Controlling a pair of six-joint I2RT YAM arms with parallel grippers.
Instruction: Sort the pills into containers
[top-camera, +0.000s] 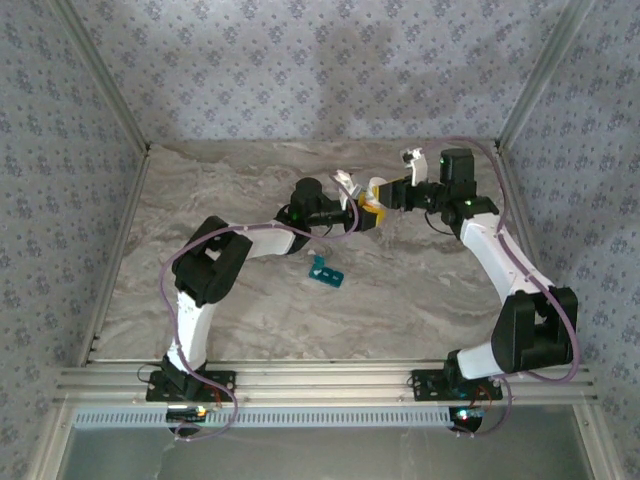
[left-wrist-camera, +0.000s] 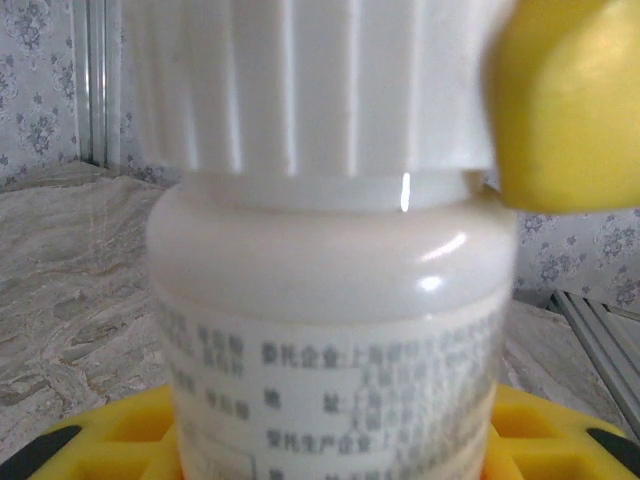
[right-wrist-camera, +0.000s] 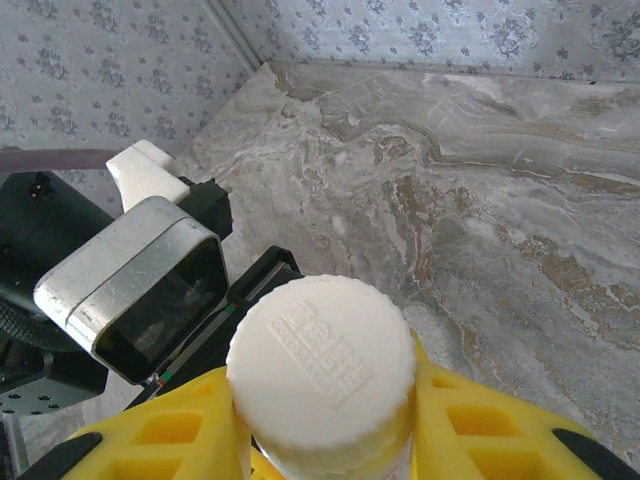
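1. Just right of centre, the left hand (left-wrist-camera: 330, 445) grips the body of a white pill bottle (left-wrist-camera: 330, 260), its yellow fingers (left-wrist-camera: 120, 435) on either side of the printed label.
2. The teal containers (top-camera: 326, 271) lie on the marbled bench (top-camera: 240, 300) at about seven o'clock from the bottle, well apart from both hands.
3. Reaching in from three o'clock, the right hand (right-wrist-camera: 325, 430) is clamped on the bottle's ribbed white cap (right-wrist-camera: 320, 360).
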